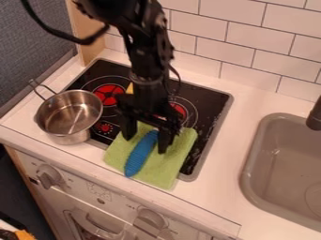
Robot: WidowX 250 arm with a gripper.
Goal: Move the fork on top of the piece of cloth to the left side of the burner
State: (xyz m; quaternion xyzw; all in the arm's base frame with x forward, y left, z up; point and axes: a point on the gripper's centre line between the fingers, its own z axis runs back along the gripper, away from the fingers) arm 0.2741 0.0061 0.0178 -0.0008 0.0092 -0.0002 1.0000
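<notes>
I am holding the claw (pixel 145 144) open, its parted fingers straddling the upper end of the blue fork (pixel 137 159), which is lying on the green cloth (pixel 167 170), its long axis slanting toward the counter's (pixel 213 194) front edge, roughly crosswise to the finger line

Pot (pixel 70 115): at left edge of stove (pixel 212 98), left of cloth (pixel 172 164)
Cloth: over front edge of stove
Fork (pixel 141 154): on the cloth
Sink (pixel 248 171): in counter (pixel 229 192), right of stove
Tiles (pixel 254 38): behind stove and counter
</notes>
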